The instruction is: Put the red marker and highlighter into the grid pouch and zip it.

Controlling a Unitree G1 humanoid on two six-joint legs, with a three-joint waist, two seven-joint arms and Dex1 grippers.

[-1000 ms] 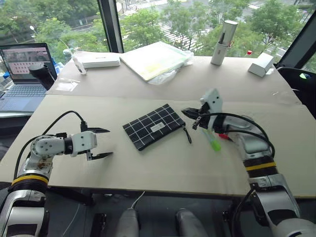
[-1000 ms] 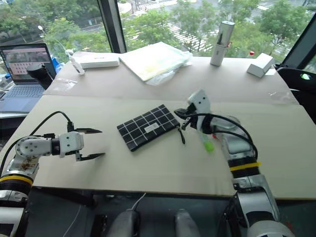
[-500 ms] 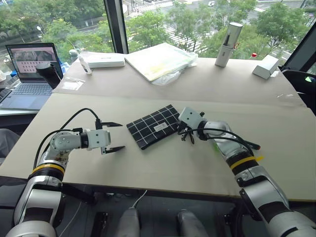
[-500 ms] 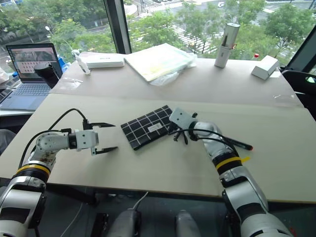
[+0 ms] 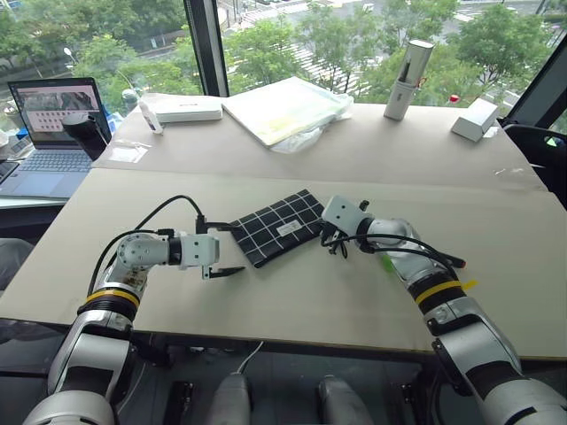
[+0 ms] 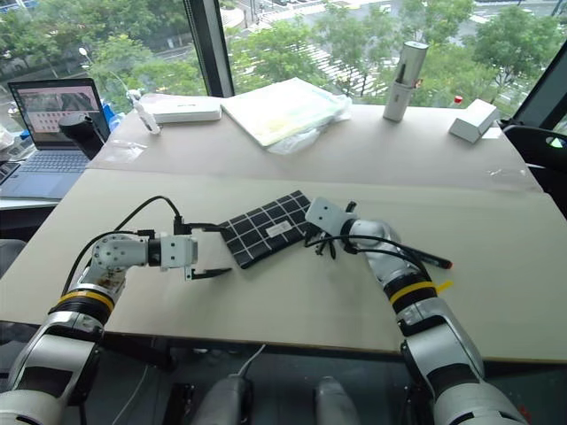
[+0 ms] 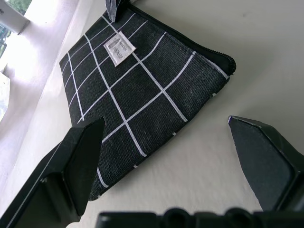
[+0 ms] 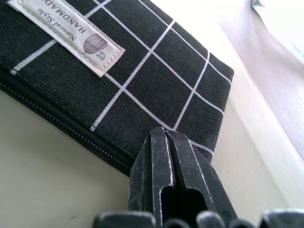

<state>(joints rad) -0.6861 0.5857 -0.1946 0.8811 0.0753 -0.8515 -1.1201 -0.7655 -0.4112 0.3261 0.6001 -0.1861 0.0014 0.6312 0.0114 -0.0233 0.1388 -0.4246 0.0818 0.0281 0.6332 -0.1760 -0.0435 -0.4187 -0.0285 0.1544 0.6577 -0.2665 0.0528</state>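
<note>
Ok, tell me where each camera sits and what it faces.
Head views: above, looking down the table at the pouch, both arms in view.
Left wrist view: low behind its open fingers, facing one end of the pouch.
Right wrist view: behind its shut fingers, at the zipper edge.
All share the pouch and its label.

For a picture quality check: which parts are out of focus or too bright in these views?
Right wrist view: the right gripper's fingers are sharp, the grid pouch label too. Left wrist view: the left gripper's fingers blur, and one corner is washed out.
</note>
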